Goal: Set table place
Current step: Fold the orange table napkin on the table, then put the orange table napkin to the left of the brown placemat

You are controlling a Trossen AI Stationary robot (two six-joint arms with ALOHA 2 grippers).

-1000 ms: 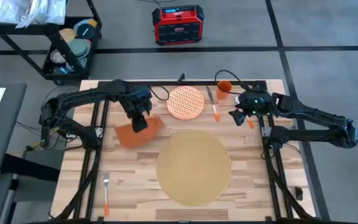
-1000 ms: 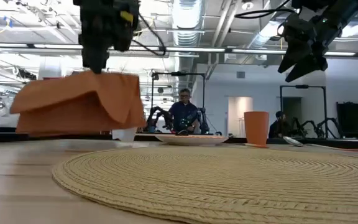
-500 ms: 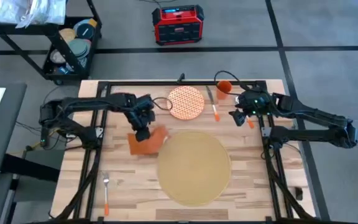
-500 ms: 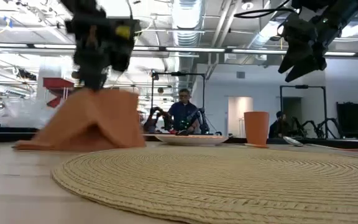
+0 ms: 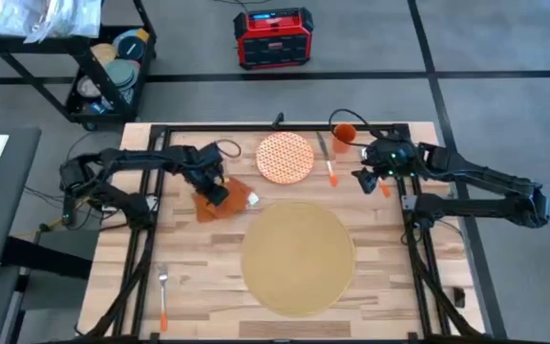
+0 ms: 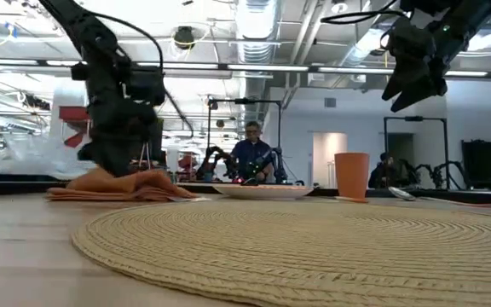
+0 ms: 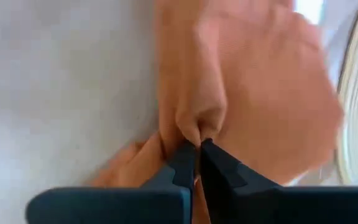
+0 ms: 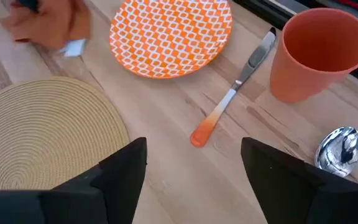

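The left gripper (image 5: 215, 190) pinches a fold of the rust-orange cloth napkin (image 5: 220, 203) between jaws pressed together, the cloth now slumped on the light wooden plank counter (image 5: 199, 277) just beside the left edge of the large round tan woven placemat (image 5: 297, 256), which lies at the counter's centre. In the left wrist view the dark fingertips (image 7: 185, 163) close on a ridge of the fabric, with the placemat's rim at the frame's side.

The step in hand appears to be setting the napkin down beside the place. The next move likely calls for letting go and lifting clear without dragging the cloth, which lies bunched rather than flat and may want smoothing.

The right gripper (image 5: 363, 178) hangs above the counter's right side with jaws spread wide and empty. Below it, in the right wrist view, lie the orange-and-white patterned round plate (image 8: 171, 32), an orange-handled table knife (image 8: 232, 98), an orange plastic cup (image 8: 318, 52) and a shiny metal spoon (image 8: 340, 147); none of them is yet on the placemat. An orange-handled fork (image 5: 162, 296) lies near the counter's front left corner.

A second earlier the napkin hung tented in the air from the left gripper, farther to the left; half a second ago it was partly lowered. It has since come down onto the wood, close to the placemat. The right arm has not moved.
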